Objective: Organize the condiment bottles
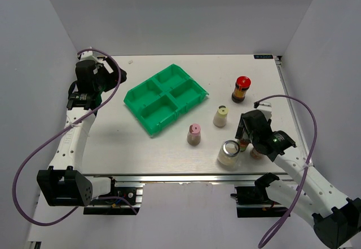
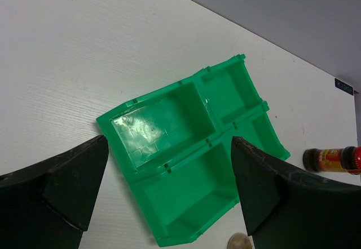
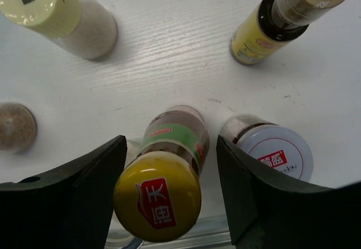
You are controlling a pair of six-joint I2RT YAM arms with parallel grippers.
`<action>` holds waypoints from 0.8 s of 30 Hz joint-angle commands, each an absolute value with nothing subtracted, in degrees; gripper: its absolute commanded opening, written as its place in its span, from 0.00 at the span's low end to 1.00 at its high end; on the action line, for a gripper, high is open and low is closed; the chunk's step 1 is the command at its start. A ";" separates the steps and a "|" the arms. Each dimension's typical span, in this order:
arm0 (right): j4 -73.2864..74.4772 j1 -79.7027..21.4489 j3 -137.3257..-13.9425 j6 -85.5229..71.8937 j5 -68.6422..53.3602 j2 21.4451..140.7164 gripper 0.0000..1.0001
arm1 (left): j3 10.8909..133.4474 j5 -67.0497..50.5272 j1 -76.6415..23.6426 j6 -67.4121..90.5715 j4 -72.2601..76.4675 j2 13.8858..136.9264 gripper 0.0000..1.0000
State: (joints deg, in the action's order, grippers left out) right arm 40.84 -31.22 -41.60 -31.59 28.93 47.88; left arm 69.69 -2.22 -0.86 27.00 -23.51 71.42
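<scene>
Right wrist: I log right gripper (image 3: 169, 147) parted around yellow-capped sauce bottle (image 3: 158, 195), red-label jar (image 3: 273, 153) at 3 o'clock; left gripper (image 2: 169, 147) spread wide.

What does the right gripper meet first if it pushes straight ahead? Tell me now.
Probably the yellow-capped bottle, which stands right between the right gripper's open jaws; exact depth is unclear.
</scene>
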 commanded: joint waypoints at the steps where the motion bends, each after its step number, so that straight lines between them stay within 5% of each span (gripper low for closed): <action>1: 32.52 -31.55 -40.17 -32.87 32.25 46.06 0.69 | 68.91 -2.99 -0.79 26.89 -22.94 70.14 0.98; 9: 32.69 -31.55 -40.08 -32.78 34.98 47.11 0.53 | 68.21 -1.85 -0.79 27.42 -22.94 69.96 0.98; 16: 33.05 -31.55 -43.32 -31.47 36.74 48.07 0.18 | 68.38 -0.88 -0.79 27.60 -23.38 69.96 0.98; 24: 32.26 -31.46 -50.96 -26.55 37.88 49.48 0.00 | 68.47 -0.79 -0.79 27.60 -23.03 69.17 0.98</action>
